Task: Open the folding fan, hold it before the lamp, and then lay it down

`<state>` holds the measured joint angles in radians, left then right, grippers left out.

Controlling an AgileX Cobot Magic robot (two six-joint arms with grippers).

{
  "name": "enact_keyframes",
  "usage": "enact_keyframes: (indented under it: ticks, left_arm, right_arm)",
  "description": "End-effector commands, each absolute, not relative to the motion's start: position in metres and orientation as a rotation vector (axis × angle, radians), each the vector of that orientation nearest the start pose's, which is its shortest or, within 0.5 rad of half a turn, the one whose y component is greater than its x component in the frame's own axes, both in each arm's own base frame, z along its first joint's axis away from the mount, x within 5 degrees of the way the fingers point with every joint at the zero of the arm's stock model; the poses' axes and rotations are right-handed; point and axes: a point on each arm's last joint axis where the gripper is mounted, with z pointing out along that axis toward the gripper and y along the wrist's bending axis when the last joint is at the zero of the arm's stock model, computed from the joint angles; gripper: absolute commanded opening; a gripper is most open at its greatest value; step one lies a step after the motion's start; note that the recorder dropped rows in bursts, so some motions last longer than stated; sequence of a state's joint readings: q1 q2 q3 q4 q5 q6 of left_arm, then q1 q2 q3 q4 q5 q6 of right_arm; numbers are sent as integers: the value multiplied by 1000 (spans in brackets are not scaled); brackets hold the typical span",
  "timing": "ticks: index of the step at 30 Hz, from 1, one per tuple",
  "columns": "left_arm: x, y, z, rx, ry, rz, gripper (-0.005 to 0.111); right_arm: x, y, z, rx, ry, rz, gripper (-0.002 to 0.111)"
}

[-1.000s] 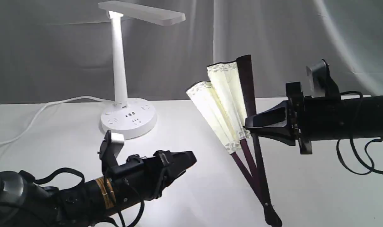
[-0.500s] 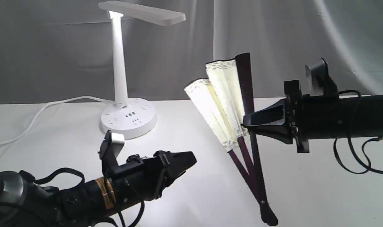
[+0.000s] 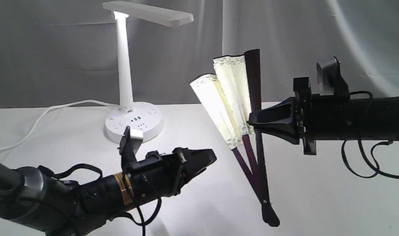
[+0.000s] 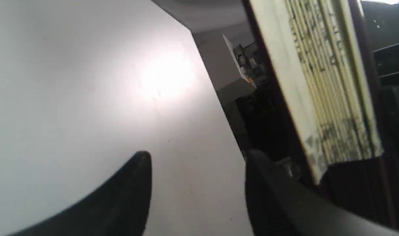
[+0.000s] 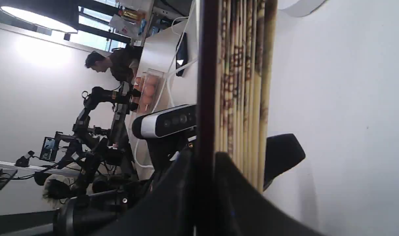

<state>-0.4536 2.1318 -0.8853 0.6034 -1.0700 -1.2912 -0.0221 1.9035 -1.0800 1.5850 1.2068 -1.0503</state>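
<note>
Our right gripper (image 3: 251, 123) is clamped on the dark outer guard of the fan (image 3: 230, 95), holding it upright and partly spread, pivot end down near the table (image 3: 55, 137). Our left gripper (image 3: 211, 158) hangs low with jaws partly open, near the fan's ribs but clear of them. The lamp (image 3: 122, 65) stands behind, to the left.

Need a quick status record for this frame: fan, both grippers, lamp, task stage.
fan: upright, only partly open, a few pleats spread
right gripper: shut on the fan's dark outer stick
left gripper: open, empty, apart from the fan
lamp: upright on the table, left of the fan in the exterior view
task stage: fan not fully open, not yet before the lamp
</note>
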Motion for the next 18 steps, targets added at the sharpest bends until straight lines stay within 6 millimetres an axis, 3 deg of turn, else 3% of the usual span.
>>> enact_keyframes:
  ticks: [1, 5, 8, 15, 18]
  left_arm:
    - [331, -215, 118, -33, 1924, -1471, 45]
    - [338, -222, 127, 97, 1878, -1442, 45]
    - [342, -223, 131, 96, 1861, -1448, 45]
    - [342, -224, 126, -70, 1924, -1556, 45]
    - [341, -224, 119, -144, 1871, -1696, 45]
  right_arm:
    - [354, 78, 211, -65, 2155, 1657, 0]
    - [355, 78, 211, -63, 2153, 1658, 0]
    - [355, 78, 211, -63, 2153, 1658, 0]
    - [355, 78, 211, -63, 2153, 1658, 0]
    - [355, 78, 210, -61, 2155, 1659, 0]
